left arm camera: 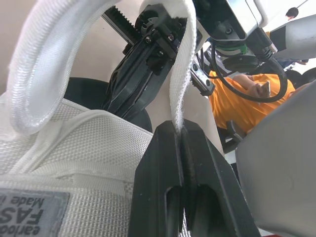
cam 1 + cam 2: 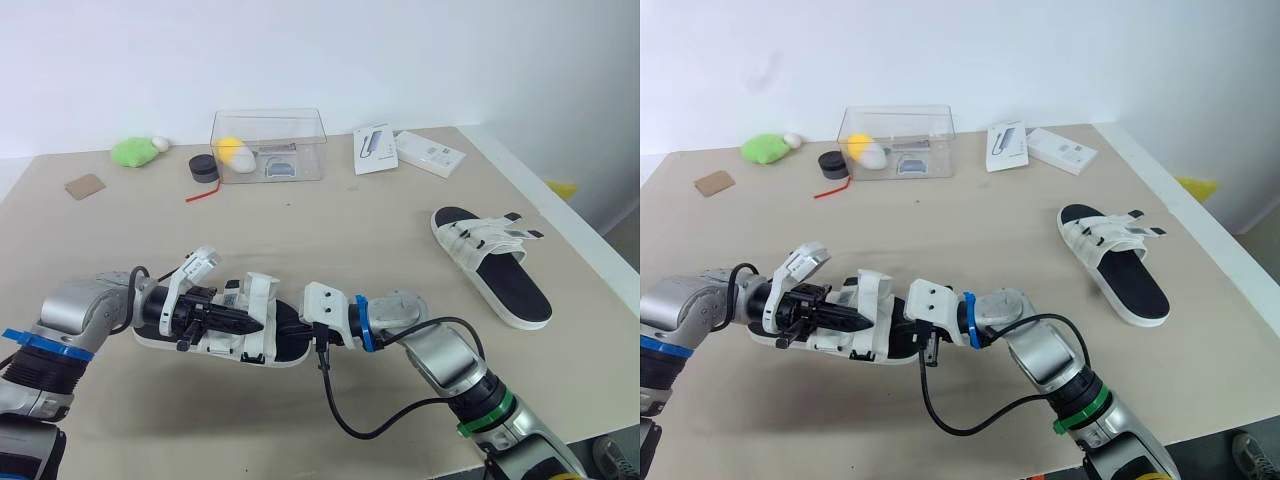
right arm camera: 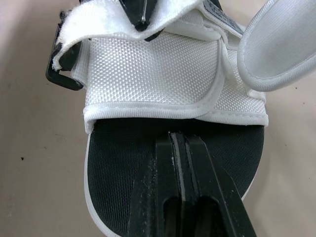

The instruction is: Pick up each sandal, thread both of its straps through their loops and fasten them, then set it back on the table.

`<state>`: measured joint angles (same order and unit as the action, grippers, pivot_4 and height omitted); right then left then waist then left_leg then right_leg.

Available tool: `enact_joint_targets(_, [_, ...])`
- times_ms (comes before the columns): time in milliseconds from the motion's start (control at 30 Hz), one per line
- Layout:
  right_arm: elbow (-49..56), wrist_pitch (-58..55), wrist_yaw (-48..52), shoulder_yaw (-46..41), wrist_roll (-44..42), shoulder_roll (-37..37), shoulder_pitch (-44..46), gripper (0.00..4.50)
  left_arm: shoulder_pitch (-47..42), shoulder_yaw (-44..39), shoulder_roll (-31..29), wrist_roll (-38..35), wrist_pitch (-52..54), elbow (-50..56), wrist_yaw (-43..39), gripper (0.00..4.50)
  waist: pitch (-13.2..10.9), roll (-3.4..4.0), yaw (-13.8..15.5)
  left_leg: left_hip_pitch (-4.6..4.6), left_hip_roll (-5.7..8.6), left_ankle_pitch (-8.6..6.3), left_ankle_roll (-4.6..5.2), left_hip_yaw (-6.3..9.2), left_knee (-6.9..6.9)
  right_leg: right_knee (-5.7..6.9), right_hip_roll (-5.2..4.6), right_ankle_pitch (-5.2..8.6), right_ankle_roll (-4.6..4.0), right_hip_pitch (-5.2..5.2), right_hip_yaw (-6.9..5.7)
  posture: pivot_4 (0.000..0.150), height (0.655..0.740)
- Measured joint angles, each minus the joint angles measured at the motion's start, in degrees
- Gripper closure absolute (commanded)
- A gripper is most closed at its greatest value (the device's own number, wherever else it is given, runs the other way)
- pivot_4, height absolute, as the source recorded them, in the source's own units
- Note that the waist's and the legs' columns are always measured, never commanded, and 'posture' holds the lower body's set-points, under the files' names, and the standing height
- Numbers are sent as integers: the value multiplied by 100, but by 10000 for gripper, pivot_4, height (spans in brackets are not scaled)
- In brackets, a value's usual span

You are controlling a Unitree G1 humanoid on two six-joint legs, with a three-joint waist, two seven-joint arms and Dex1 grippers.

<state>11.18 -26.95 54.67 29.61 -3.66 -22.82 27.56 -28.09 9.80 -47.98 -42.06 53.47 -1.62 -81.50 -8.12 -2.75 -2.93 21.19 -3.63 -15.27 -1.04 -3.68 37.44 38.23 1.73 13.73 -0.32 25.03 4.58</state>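
A white-strapped sandal with a black footbed [image 2: 262,340] lies at the front of the table between my two grippers. My left gripper [image 2: 240,322] is shut on one of its white straps [image 1: 180,98], which loops up from between the fingertips [image 1: 170,148]. My right gripper [image 2: 303,327] is shut, with its fingertips [image 3: 183,148] on the black footbed [image 3: 118,173] just in front of the strap band. A black buckle loop [image 3: 59,79] sticks out at the band's side. The second sandal [image 2: 490,262] lies at the right of the table, apart from both grippers.
At the back stand a clear box [image 2: 268,145] holding a yellow item, a black round thing [image 2: 205,167], a green lump [image 2: 135,151], two white packages [image 2: 405,150] and a brown card [image 2: 85,186]. The table's right edge [image 2: 570,235] runs close to the second sandal. A person in orange [image 1: 247,94] is behind.
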Motion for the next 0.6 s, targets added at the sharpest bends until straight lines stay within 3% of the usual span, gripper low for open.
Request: enact_joint_targets(600, [-34, 3, 4, 7, 0, 12, 24, 45000, -54, 87, 55, 444, -438, 49, -19, 44356, 0, 0, 0, -1, -2, 0, 0, -1, 0, 2, 3, 0, -1, 0, -1, 1500, 7400])
